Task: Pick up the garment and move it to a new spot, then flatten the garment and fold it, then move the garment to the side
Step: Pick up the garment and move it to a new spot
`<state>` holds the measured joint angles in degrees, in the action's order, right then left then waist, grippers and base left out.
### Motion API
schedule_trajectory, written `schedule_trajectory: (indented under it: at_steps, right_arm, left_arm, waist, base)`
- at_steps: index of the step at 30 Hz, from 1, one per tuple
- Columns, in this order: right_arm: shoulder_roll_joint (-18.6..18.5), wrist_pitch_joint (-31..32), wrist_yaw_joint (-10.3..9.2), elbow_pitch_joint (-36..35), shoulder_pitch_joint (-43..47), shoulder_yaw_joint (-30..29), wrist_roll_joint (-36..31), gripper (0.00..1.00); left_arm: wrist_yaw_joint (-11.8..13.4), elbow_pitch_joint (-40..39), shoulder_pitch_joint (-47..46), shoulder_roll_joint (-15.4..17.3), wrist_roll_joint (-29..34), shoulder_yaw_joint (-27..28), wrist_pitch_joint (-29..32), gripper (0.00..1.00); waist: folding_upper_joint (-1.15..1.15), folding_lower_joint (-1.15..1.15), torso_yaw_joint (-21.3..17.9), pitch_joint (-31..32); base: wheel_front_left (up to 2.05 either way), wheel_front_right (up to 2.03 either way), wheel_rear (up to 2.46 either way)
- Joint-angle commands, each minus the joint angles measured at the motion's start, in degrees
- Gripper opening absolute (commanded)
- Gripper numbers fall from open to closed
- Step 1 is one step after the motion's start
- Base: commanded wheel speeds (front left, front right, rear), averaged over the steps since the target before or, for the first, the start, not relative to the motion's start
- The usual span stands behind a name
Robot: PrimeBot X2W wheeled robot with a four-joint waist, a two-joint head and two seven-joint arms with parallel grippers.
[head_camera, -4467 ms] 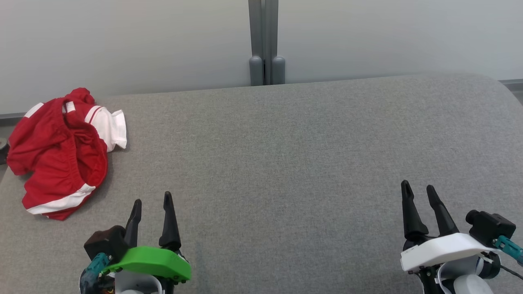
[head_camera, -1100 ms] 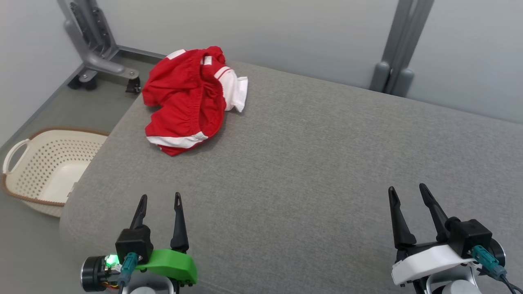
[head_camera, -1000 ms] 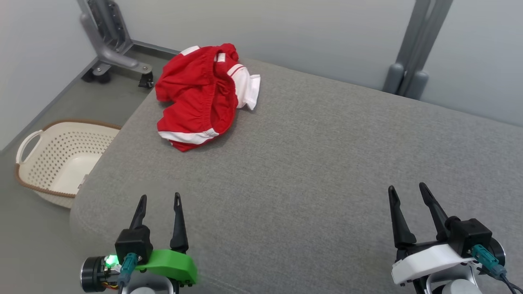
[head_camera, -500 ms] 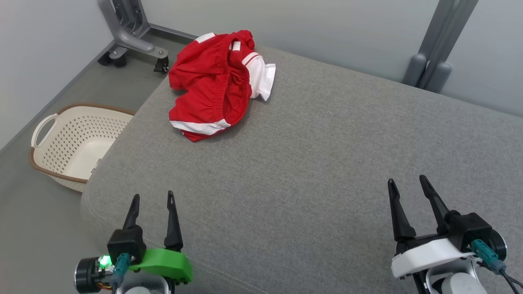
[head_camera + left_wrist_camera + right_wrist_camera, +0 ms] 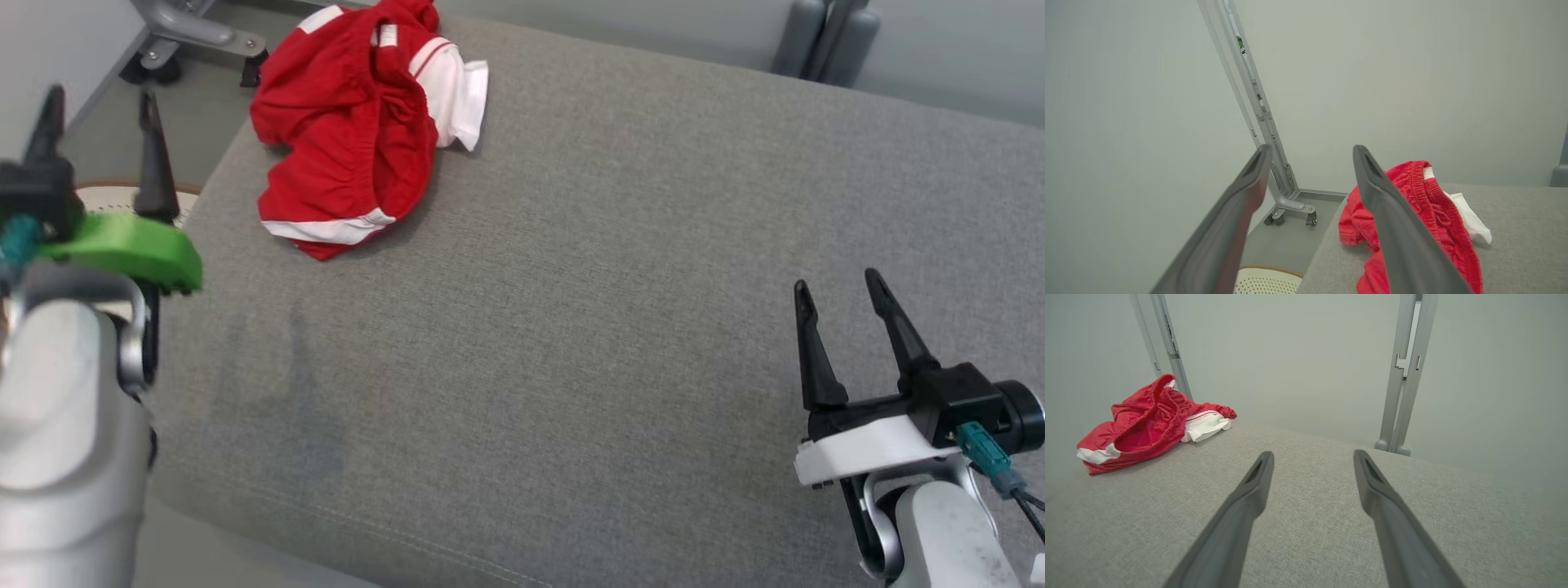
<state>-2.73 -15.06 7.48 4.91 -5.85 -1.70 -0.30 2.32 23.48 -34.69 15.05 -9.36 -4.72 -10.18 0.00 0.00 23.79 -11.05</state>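
A crumpled red garment [image 5: 343, 131] with white stripes and a white patch lies at the far left corner of the grey padded table [image 5: 588, 278]. The garment [image 5: 1412, 220] sits ahead and right of my left fingers; the garment [image 5: 1147, 424] is far left in the right wrist view. My left gripper [image 5: 98, 102] is raised at the table's left edge, open, nothing between its fingers, a short way left of the garment. My right gripper [image 5: 841, 282] stands open and empty over the table's right part, far from the cloth.
A cream perforated basket [image 5: 106, 196] stands on the floor left of the table, mostly behind my left gripper. A grey wheeled stand [image 5: 188, 33] is on the floor behind the garment. A grey post [image 5: 824, 33] rises behind the table's far edge.
The head camera has turned left and dipped down. My left gripper has risen and moved out to the table's left edge, closer to the garment. The garment lies as before.
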Motion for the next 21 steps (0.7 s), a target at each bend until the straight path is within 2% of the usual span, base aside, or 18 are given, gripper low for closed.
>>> schedule_trajectory:
  at_steps: [1, 5, 9, 13, 21]
  right_arm:
    - [-0.28, -0.18, 0.02, -0.77, -1.45, -0.26, -0.78, 1.00]
    - [-0.25, -0.19, 0.02, -1.37, -3.31, 0.15, -2.46, 1.00]
    - [-0.26, -0.19, 0.02, -1.83, -4.54, 0.33, -3.28, 1.00]
    - [-0.25, -0.19, 0.02, -2.43, -5.48, -0.13, -4.23, 1.00]
    - [-0.26, -0.13, 0.02, -3.76, -6.32, -0.89, -5.88, 1.00]
  left_arm:
    - [-0.47, 1.59, -3.93, 1.51, 0.55, 0.25, 1.97, 1.00]
    - [-2.50, 6.82, -13.41, 3.76, -0.07, 0.16, 6.57, 1.00]
    - [-5.23, 13.14, -18.89, 3.83, -1.24, -0.97, 10.93, 1.00]
    - [-7.74, 19.41, -20.65, 2.78, -2.28, -3.40, 14.60, 1.00]
    - [-9.51, 28.77, -21.09, 1.19, -5.28, -6.77, 19.23, 1.00]
  waist:
    - [0.00, 0.00, -3.99, -5.30]
    - [0.00, 0.00, -6.21, -8.46]
    - [0.00, 0.00, -7.84, -10.77]
    - [0.00, 0.00, -8.87, -12.94]
    - [0.00, 0.00, -9.88, -16.59]
  base:
    - [0.00, 0.00, 0.00]
    - [0.00, 0.00, 0.00]
    - [0.00, 0.00, 0.00]
    - [0.00, 0.00, 0.00]
    - [0.00, 0.00, 0.00]
